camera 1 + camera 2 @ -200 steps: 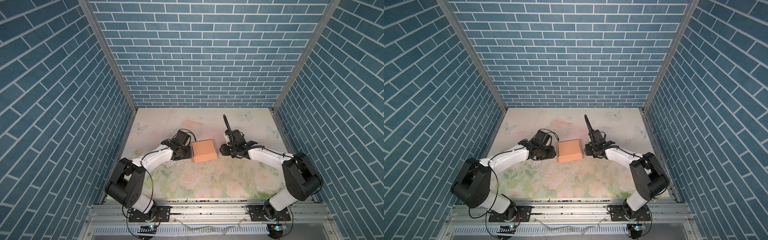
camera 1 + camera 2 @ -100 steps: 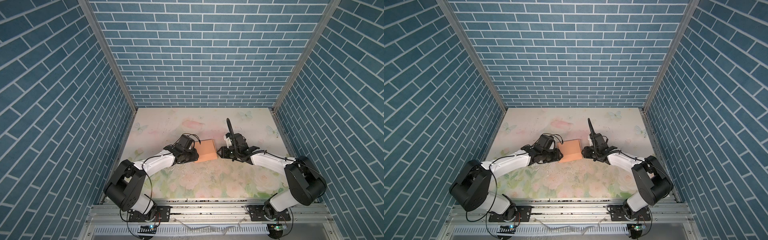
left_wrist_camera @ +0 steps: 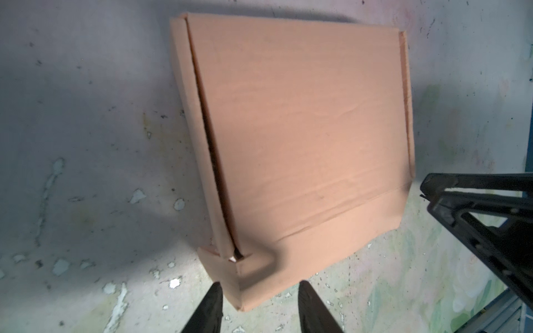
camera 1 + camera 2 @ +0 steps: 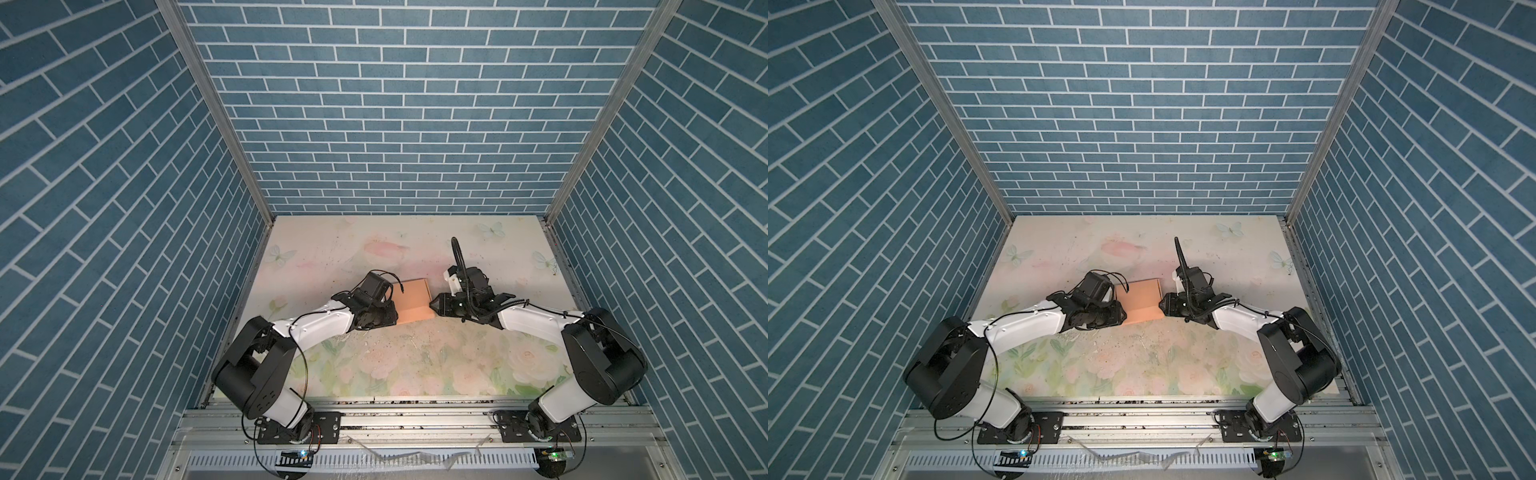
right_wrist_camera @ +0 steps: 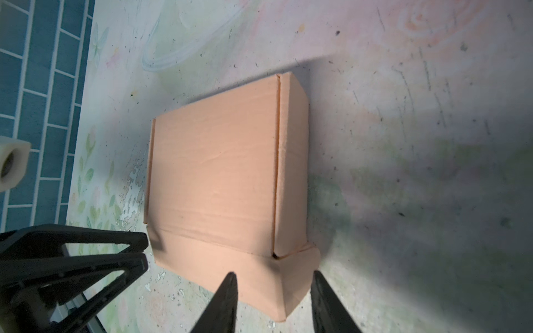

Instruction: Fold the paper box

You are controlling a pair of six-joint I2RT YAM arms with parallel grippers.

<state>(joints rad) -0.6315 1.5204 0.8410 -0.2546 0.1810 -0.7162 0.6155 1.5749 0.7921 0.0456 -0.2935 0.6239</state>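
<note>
1. Mounting rail (image 4: 415,419): aluminium, along the near edge of the desk (image 4: 374,361). It carries both arm bases, so each arm reaches inward toward the middle.
2. Left gripper (image 3: 259,284): low over the desk, jaws half spread, clamping nothing. The box's near left corner sits between its fingers (image 3: 212,305). Judged to be placed there to square up or pinch that corner.
3. Right gripper (image 5: 274,273): mirrors the left at the near right corner, jaws likewise half spread and holding nothing. One finger (image 5: 225,299) overlaps the front wall and the other stands just beside the corner flap. Judged to brace the box against the opposite arm's push.
4. Paper box (image 4: 413,301): peach-tan, flat on the desk near its middle, between the two grippers, lid down. The front corners bulge outward, and a dark side slit (image 3: 210,144) gapes along one edge. Judged nearly folded, with the corners yet to be seated.
5. Desk, far half: pale floral print, scuffed and speckled.
6. Brick-pattern walls (image 4: 395,124): blue, enclosing the desk on three sides.
</note>
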